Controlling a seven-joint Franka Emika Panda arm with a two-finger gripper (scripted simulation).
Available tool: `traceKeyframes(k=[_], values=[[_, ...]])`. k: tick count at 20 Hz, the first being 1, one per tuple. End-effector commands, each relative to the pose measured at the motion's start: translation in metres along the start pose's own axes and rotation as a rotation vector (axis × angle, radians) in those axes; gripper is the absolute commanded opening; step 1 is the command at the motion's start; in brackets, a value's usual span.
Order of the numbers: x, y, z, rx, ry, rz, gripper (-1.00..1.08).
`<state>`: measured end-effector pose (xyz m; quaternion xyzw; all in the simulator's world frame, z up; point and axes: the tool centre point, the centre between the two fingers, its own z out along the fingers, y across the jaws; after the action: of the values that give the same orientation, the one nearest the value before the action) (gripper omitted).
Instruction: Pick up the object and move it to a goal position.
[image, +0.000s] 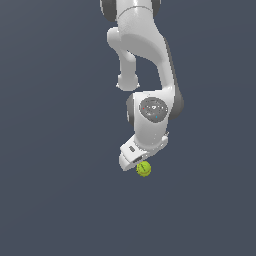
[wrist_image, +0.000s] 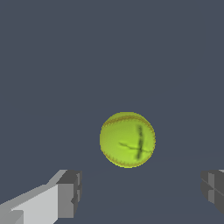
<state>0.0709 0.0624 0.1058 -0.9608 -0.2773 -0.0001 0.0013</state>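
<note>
The object is a small yellow-green ball with dark seam lines, resting on the flat dark grey floor. In the exterior view my gripper hangs right over it, and the white hand leaves the ball's upper edge in view. In the wrist view the ball lies ahead of my gripper, roughly centred on the gap between the fingers. The two grey fingertips stand wide apart, one on each side, and touch nothing. The gripper is open and empty.
The white arm reaches down from the top of the exterior view. Only the plain dark grey floor shows around the ball.
</note>
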Motion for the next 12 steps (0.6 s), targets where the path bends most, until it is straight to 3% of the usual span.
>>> traceKeyframes(k=[1, 12], values=[[0.0059, -0.0006, 0.0056, -0.001, 0.000, -0.049, 1.00], [0.0133, -0.0019, 0.0144, -0.002, -0.001, -0.113, 1.00]])
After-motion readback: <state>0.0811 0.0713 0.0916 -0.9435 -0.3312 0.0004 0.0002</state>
